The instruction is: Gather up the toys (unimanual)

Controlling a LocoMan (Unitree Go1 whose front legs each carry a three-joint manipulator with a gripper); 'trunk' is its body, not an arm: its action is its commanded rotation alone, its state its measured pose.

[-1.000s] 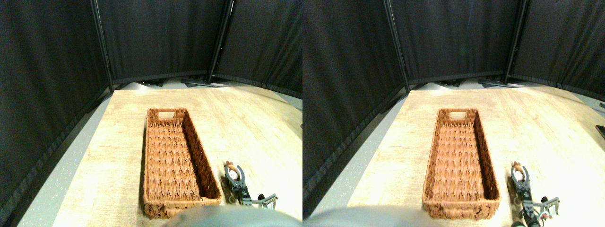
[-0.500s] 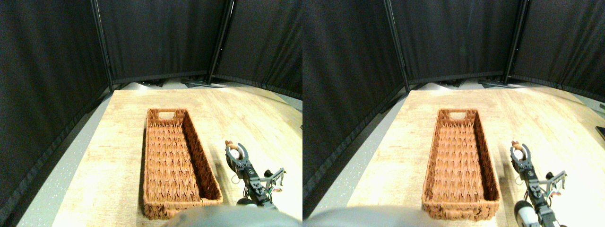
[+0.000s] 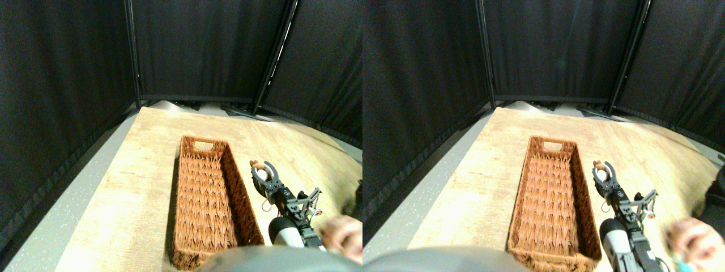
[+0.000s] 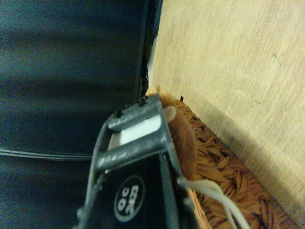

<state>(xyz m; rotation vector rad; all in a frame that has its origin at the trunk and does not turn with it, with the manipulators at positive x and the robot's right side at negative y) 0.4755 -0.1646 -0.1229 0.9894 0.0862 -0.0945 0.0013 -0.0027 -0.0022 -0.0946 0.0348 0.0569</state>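
My right gripper (image 3: 263, 169) hangs above the table just right of the wicker basket (image 3: 241, 192), level with the basket's middle. It is shut on a small brown plush toy (image 3: 257, 165) that pokes out at the jaw tips. The toy's white string loop (image 3: 266, 204) dangles below the jaws. In the wrist view the brown toy (image 4: 183, 143) presses against the dark jaw frame, its string (image 4: 217, 195) trails beside it, and the basket's woven rim (image 4: 228, 179) lies right underneath. No toy shows inside the basket.
The light wooden table (image 3: 147, 170) carries the long basket, which has a handle slot (image 3: 203, 145) at its far end. Black curtain panels (image 3: 198, 45) close off the back and sides. A person's hand (image 3: 344, 235) is at the lower right, near my arm.
The gripper has lifted with the toy and moved forward and left, close to the basket's right wall. The camera has shifted. A person's hand has come in at the lower right.
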